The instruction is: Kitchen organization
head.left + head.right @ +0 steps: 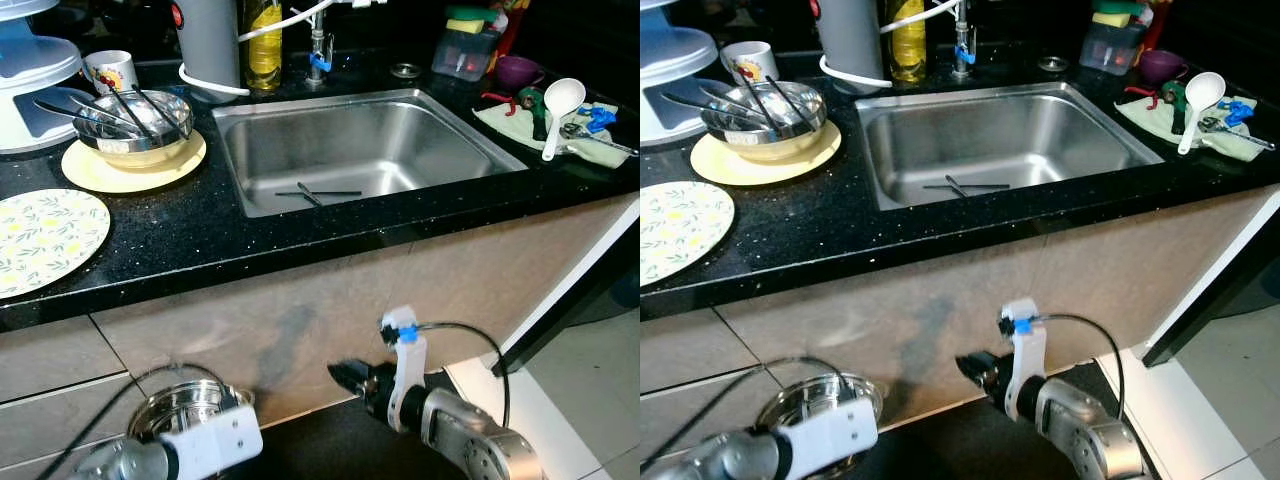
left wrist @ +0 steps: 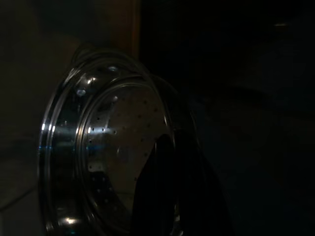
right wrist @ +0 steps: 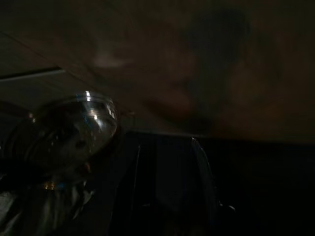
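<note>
Our left pincer (image 2: 167, 196) grips the steel colander (image 1: 185, 408) by its rim: light, rigid, slippery; the right pincer is empty.

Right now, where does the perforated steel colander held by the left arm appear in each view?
Left eye view: perforated steel colander at the bottom left, below the black countertop.
Right eye view: colander at the bottom left.
Left wrist view: close up, its holes visible.
Right wrist view: dim, shiny round shape.
Shared landmark: the beige tiled cabinet front behind it.
</note>
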Robot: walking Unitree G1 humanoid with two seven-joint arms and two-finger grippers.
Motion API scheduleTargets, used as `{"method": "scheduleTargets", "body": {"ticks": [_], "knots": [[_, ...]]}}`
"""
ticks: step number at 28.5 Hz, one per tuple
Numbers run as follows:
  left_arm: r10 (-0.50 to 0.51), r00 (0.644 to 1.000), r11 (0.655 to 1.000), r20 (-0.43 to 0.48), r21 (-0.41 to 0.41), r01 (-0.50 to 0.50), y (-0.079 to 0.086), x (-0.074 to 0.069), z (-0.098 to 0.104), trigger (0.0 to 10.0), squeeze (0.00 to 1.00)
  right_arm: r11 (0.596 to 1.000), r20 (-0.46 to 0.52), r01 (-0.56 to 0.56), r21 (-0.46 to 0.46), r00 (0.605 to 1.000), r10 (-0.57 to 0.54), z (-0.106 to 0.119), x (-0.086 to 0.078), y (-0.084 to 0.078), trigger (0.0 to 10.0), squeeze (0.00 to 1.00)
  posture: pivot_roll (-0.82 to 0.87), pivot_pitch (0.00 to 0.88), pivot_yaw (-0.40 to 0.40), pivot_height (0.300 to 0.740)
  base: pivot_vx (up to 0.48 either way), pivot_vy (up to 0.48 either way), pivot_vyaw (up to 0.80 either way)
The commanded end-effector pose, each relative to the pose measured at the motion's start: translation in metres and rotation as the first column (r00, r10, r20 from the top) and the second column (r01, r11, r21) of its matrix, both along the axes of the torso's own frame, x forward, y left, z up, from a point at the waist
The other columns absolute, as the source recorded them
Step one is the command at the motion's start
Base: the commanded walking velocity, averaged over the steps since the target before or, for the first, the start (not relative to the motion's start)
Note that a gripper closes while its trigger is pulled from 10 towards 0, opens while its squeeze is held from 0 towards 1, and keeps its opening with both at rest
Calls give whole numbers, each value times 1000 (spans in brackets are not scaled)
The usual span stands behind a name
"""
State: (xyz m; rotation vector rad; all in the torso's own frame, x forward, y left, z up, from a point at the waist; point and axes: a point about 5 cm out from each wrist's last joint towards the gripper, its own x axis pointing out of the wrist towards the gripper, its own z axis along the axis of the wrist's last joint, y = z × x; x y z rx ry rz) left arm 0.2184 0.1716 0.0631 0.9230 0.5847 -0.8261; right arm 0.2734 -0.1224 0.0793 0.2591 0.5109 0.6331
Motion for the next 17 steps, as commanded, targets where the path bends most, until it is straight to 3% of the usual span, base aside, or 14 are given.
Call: {"method": "scheduleTargets", "body": {"ticks": [1,4,12,13,14,16,17], "knots": [[-28,996,999,86,-37,31,-7,1,0,0,0,1000,-76,17,-25,997,-18,-14,-3,1,10000,0,-71,189,-33,740,0,0,0],[-44,989,988,142,-140,64,-16,3,4,0,0,999,-141,24,-34,990,-28,-26,-3,5,10000,0,-70,188,-34,740,0,0,0],[-140,973,948,184,-258,185,-26,3,-2,0,0,999,-227,32,4,973,-30,-36,0,15,10000,0,-70,183,-34,740,0,0,0],[-163,969,941,183,-267,209,-28,3,-4,0,0,1000,-258,29,13,966,-24,-40,0,18,10000,533,-70,183,-34,740,0,0,0],[-180,967,934,177,-278,225,-30,2,-5,0,0,999,-283,28,20,959,-21,-43,0,20,10000,859,-70,183,-34,740,0,0,0],[-195,966,929,170,-284,237,-31,2,-6,0,0,999,-301,28,20,954,-20,-45,0,21,10000,859,-70,183,-34,740,0,0,0],[-226,961,921,162,-286,265,-32,1,-8,0,0,999,-320,34,23,947,-25,-47,0,22,10000,1000,-73,176,-37,740,0,0,0]]}}
